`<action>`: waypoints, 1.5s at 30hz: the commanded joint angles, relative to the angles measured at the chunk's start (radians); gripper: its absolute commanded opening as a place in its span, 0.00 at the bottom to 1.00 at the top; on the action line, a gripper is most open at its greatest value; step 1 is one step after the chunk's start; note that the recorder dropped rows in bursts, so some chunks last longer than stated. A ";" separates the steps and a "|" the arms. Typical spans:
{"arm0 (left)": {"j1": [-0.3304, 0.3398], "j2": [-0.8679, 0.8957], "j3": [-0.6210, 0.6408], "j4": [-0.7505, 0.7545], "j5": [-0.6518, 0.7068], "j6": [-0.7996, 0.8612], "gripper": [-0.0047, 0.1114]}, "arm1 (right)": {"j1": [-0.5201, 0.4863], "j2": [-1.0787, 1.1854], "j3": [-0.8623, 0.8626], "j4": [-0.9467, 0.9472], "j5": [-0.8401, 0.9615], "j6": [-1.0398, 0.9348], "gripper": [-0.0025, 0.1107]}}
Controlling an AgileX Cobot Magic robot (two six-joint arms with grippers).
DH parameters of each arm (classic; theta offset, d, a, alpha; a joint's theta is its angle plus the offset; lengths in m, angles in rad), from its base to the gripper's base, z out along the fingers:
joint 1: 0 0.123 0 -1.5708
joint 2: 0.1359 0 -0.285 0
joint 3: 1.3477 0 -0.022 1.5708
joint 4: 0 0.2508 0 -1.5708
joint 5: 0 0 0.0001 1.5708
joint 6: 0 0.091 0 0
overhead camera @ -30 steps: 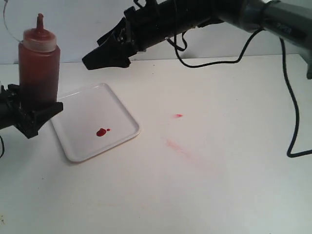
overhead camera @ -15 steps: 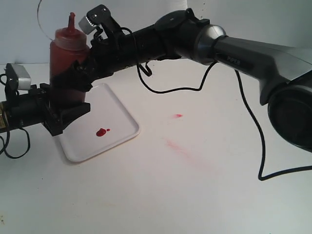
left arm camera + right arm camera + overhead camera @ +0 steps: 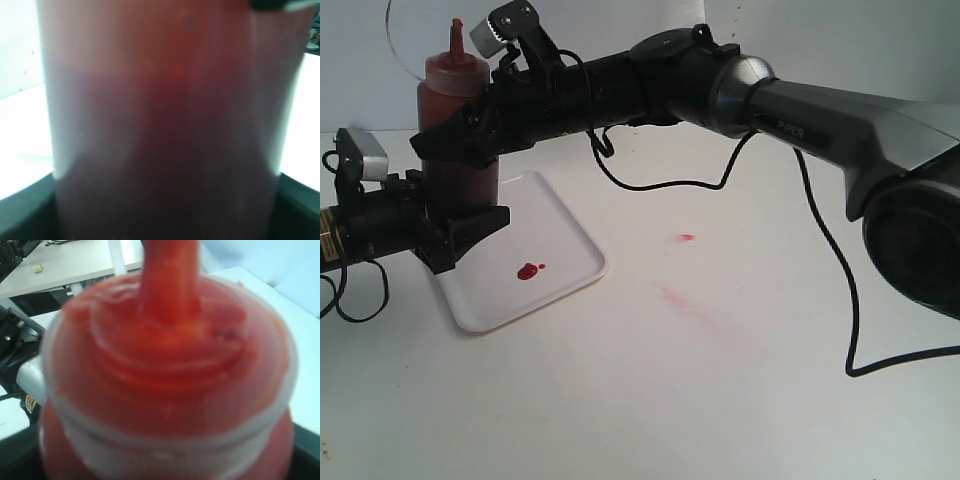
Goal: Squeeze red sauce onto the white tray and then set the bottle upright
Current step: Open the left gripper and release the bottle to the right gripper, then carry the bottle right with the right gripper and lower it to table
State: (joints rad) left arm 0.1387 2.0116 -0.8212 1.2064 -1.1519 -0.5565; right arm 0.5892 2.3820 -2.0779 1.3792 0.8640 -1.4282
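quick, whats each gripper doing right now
Left gripper: closed on the lower body of the bottle.
Right gripper: around the bottle's upper part; whether it grips cannot be told.

close view of blurred dark-red bottle (image 3: 165,125) filling the frame; black fingers (image 3: 22,215) of left gripper (image 3: 165,227) flank its lower body; white surface (image 3: 20,125) beyond

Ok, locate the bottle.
Left of the exterior view: the bottle is upright by the white tray's far-left corner, left gripper around its base, right gripper at its shoulder.

Upright bottle (image 3: 455,80); sauce blob (image 3: 528,271) on tray (image 3: 560,235)
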 commanded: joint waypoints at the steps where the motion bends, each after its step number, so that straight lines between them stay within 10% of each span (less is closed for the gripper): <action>1: -0.010 -0.009 -0.011 -0.003 -0.069 0.015 0.04 | 0.010 -0.001 -0.001 0.015 0.011 -0.007 0.02; 18: -0.010 -0.009 -0.011 0.002 -0.069 0.015 0.08 | 0.010 -0.003 -0.001 0.015 0.030 -0.007 0.02; 20: -0.010 -0.009 -0.011 0.007 -0.069 0.009 0.19 | 0.010 -0.003 -0.001 0.015 0.028 -0.007 0.02; 23: -0.010 -0.009 -0.011 0.007 -0.069 -0.034 0.78 | 0.010 -0.003 -0.001 0.015 0.026 -0.007 0.02; 25: -0.010 -0.009 -0.011 0.010 -0.069 -0.062 0.94 | 0.010 -0.003 -0.001 0.017 0.016 -0.007 0.02; 45: -0.010 -0.009 -0.011 0.011 -0.069 -0.064 0.94 | -0.105 -0.119 -0.001 -0.321 0.225 0.049 0.02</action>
State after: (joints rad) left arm 0.1344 2.0116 -0.8274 1.2164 -1.2057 -0.6127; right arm 0.4900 2.3018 -2.0760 1.0626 1.0576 -1.3906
